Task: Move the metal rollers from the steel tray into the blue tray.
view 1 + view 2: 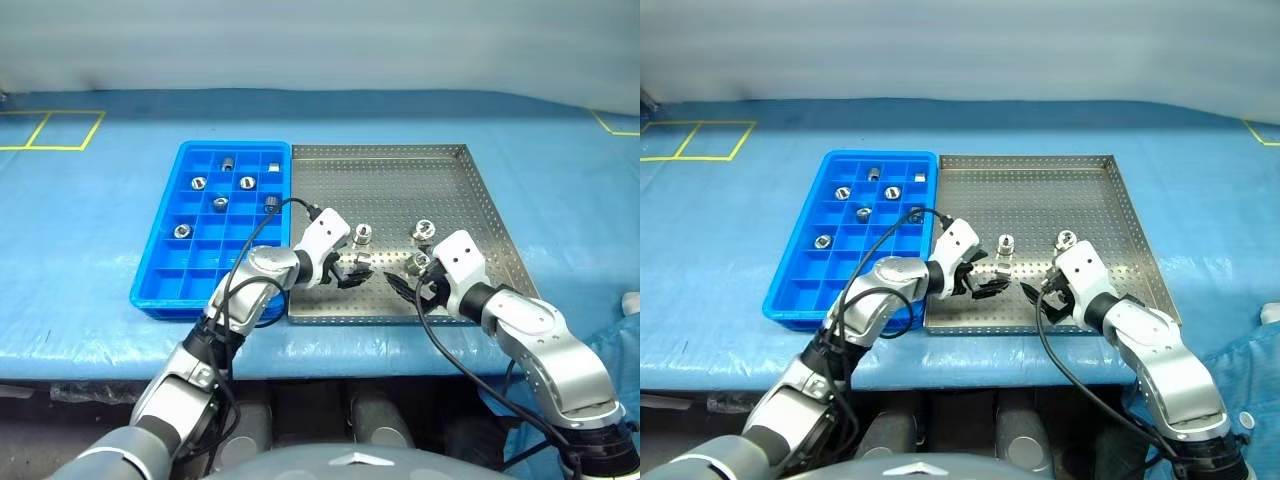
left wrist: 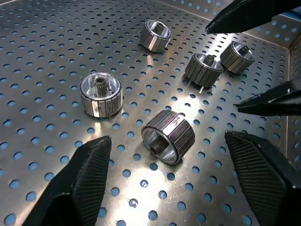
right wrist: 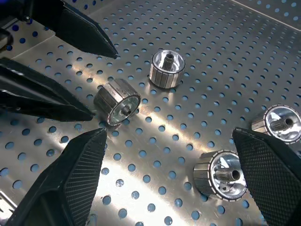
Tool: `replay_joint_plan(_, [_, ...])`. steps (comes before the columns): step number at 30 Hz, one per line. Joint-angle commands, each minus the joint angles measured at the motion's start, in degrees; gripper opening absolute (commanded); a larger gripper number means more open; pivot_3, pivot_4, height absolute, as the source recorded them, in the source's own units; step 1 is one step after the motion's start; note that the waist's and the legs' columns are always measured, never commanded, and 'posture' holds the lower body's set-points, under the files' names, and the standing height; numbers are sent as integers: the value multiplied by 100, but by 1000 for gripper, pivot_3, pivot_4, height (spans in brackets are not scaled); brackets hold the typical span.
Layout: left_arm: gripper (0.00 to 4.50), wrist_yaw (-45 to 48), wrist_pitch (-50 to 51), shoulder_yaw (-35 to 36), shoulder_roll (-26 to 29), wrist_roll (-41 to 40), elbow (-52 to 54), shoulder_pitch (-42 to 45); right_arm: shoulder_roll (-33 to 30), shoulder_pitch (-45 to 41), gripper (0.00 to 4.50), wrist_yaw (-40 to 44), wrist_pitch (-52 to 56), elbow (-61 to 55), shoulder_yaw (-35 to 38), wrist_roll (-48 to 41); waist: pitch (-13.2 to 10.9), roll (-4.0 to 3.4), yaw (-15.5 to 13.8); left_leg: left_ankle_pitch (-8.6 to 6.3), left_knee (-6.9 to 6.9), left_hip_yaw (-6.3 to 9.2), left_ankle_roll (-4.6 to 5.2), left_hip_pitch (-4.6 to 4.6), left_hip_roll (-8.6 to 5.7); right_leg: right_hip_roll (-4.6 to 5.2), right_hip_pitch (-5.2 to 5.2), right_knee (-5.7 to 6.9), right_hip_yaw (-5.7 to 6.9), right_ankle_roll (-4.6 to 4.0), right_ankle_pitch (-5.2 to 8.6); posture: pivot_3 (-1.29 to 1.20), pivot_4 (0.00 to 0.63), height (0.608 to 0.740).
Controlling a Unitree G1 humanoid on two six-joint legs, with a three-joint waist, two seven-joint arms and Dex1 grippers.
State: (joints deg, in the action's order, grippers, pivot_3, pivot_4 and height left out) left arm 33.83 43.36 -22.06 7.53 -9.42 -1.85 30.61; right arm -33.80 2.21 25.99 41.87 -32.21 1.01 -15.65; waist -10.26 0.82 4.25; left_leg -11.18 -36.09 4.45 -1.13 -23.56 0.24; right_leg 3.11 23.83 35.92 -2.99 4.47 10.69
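Five metal rollers [image 2: 169, 135] remain in the steel tray [image 1: 470, 200], all near its front edge: one lies on its side between the left gripper [image 2: 174, 183]'s spread fingers, one stands upright just beside it, and three more sit by the right gripper [image 3: 169, 179]. Seven rollers already rest in separate compartments of the blue tray [image 1: 160, 270], which lies touching the steel tray's left side. The step in hand looks like a pickup of the tipped roller by the left gripper, whose fingers are apart and hold nothing. The next move calls for lowering the fingers around that roller and closing squarely, since it may roll away. The right gripper's fingers also stand wide and empty, over the nearest of its three rollers.
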Motion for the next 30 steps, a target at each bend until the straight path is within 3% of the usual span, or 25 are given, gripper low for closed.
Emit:
replay_joint_plan(1, [4170, -236, -147, -149, -257, 265, -398, 308, 20, 175, 4500, -144, 11, -388, 243, 31, 0, 0, 45, 0, 0, -1, 0, 0, 0, 0, 0, 0, -1, 0, 0, -206, 150, 740])
replay_joint_plan(8, [4170, -284, -220, -434, -426, 595, -986, 522, 28, 429, 4500, -279, 42, -600, 444, 11, 0, 0, 263, 0, 1, -2, 0, 0, 0, -1, 2, 0, -2, 0, 0, -236, 150, 740])
replay_joint_plan(12, [3299, -292, -264, -321, -438, 601, -929, 481, 37, 416, 4500, -294, 42, -570, 428, 19, 0, 0, 339, 0, 1, -1, 0, 1, 0, -1, 2, 0, -3, 0, 0, -217, 150, 740])
replay_joint_plan(16, [1946, -287, -274, -212, -434, 563, -786, 380, 23, 250, 4500, -247, 28, -415, 246, 68, 0, 0, 346, 0, 1, -2, 0, 1, 1, 0, 2, 1, -3, 0, 0, -193, 150, 740])
replay_joint_plan(30, [1946, -236, -114, 246, -328, 341, -218, 163, 1, -178, 4500, -139, -69, 7, -170, 353, 0, 0, 240, 0, 3, 0, 0, 0, 0, 0, 2, 1, -2, 1, 0, -141, 150, 740])
